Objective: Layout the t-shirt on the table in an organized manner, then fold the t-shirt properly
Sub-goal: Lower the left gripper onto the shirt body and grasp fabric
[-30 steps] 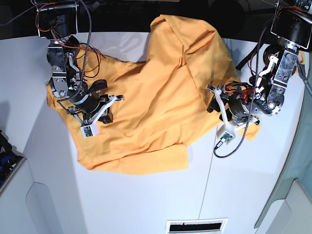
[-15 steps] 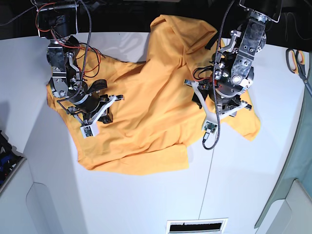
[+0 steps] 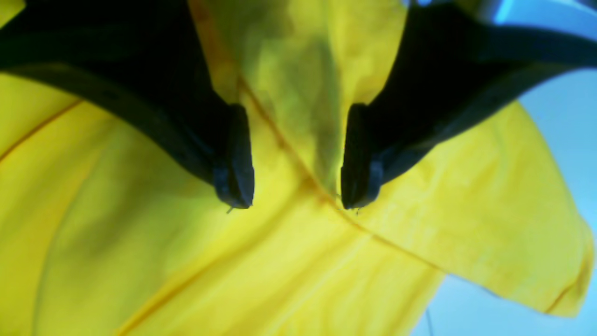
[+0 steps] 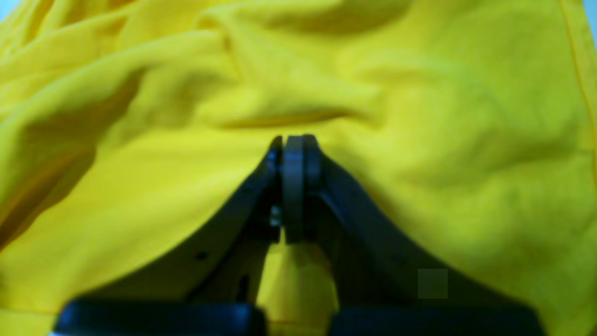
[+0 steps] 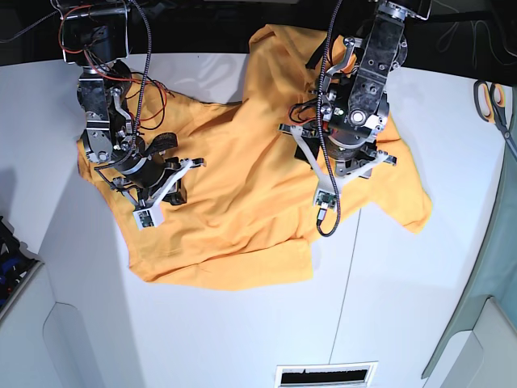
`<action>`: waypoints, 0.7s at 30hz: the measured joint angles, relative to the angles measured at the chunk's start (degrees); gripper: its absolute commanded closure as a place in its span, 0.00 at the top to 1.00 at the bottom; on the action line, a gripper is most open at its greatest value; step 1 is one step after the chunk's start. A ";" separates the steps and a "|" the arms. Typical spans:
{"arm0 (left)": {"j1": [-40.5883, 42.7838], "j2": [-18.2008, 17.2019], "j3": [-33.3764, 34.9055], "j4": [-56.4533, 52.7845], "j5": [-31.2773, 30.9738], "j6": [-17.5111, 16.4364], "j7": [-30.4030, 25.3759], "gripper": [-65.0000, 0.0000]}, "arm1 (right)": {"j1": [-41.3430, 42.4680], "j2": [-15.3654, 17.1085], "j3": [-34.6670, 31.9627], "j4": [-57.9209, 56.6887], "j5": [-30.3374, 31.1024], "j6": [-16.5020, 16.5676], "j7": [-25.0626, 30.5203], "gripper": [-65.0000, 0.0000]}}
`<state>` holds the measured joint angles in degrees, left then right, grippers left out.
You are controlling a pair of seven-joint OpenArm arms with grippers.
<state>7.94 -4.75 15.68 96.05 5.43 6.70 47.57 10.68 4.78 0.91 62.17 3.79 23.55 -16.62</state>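
Plenty of bare table along the near edge and the right side, so a gripper could sweep in from there no problem. The shirt sprawls over the middle and far edge. Both arms sit on top of it, one left and one right. Scissors lie at the far right edge.

I can read no text, label, brand, number or sign anywhere on my t-shirt, my table or my arms.
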 measured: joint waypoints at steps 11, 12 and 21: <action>3.61 0.00 0.02 0.00 3.98 4.00 -1.60 0.52 | 0.00 0.00 -0.02 0.00 0.02 0.00 -0.13 0.00; 3.61 0.02 0.04 0.00 3.98 4.02 -1.81 0.52 | 0.00 0.00 -0.02 0.00 0.04 0.00 -0.13 0.00; 3.61 0.02 0.04 -2.60 4.63 4.00 -2.40 0.52 | 0.00 0.00 -0.02 0.00 0.07 0.00 -0.13 0.00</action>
<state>11.55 -4.73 15.73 93.45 10.07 10.70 45.17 10.68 4.78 0.89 62.17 3.86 23.55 -16.75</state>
